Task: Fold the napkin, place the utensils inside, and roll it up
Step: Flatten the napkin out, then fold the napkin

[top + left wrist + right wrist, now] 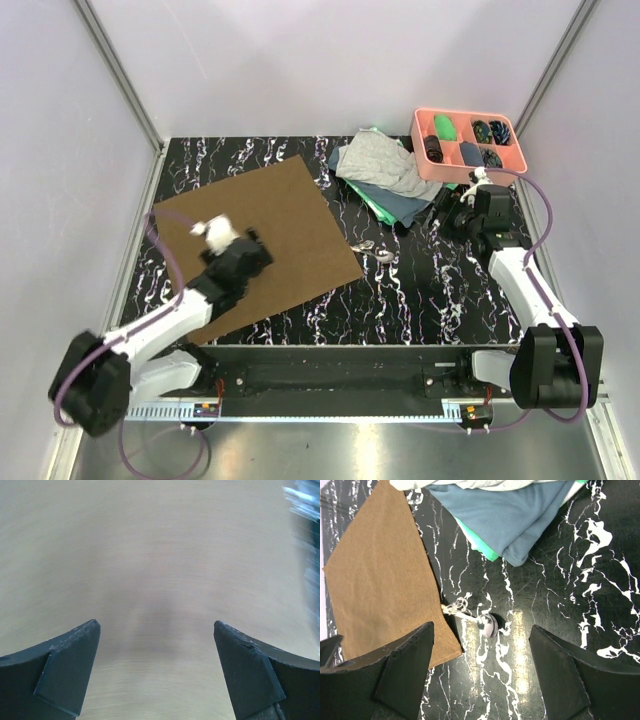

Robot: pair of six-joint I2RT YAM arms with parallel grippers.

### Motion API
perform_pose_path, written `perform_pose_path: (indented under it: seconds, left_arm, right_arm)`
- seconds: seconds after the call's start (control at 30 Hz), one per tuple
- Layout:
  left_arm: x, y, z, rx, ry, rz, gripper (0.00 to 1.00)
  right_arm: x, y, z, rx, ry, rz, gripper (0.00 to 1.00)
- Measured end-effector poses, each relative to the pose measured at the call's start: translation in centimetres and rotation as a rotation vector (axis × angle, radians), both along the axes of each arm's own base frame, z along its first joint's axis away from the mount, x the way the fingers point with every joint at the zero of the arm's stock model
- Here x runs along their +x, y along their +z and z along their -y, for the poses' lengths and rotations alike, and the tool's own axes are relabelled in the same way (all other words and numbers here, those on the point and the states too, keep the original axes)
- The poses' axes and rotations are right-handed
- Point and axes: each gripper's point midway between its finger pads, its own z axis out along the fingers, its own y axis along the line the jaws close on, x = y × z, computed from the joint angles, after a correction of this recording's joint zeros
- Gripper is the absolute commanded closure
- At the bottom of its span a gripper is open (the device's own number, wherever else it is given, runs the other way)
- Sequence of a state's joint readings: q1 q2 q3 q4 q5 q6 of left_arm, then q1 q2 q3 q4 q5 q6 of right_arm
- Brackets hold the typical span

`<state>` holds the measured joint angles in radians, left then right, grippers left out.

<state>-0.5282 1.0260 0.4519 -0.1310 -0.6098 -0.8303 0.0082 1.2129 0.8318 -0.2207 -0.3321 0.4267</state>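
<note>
here the left end effector (pixel 215 232) hovers spread over the napkin (pixel 285 215) at the tabletop's (pixel 440 295) left edge; the right end effector (pixel 475 186), also spread, overlooks the utensils (pixel 376 250).

Overhead view, wrist close-ups, all sharing napkin (pixel 290 230)

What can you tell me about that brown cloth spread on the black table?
The brown cloth is a plain square of soft-looking fabric, spread flat and unfolded. It lies at an angle on the left half of the black marbled table. The left hand hangs open over its left part. Small silver cutlery lies at its right edge; whether they touch is unclear.
</note>
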Motion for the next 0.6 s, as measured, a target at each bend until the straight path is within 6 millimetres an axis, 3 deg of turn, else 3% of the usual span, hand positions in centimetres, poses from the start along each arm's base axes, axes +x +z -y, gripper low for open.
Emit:
perform_pose_path:
  seconds: [0.13,0.23,0.3,0.43,0.6]
  left_arm:
    - [3.2,5.1,11.0,0.108,-0.336,0.095,0.17]
    - [5.0,5.5,19.0,0.173,-0.543,0.101,0.30]
    - [5.3,4.1,23.1,0.215,-0.655,0.078,0.35]
    - [4.3,-0.1,27.5,0.293,-0.823,-0.012,0.47]
    - [3.3,-2.8,29.5,0.341,-0.915,-0.114,0.53]
  right_arm:
    - [0.1,-0.9,0.2,-0.009,-0.006,-0.023,0.14]
    - [0.0,-1.3,0.7,-0.014,-0.022,-0.034,0.14]
    - [0.1,-1.3,1.3,-0.020,-0.041,-0.034,0.14]
    - [0.0,-1.0,2.1,-0.027,-0.065,-0.021,0.13]
    - [-0.2,-0.6,2.3,-0.030,-0.069,-0.009,0.13]
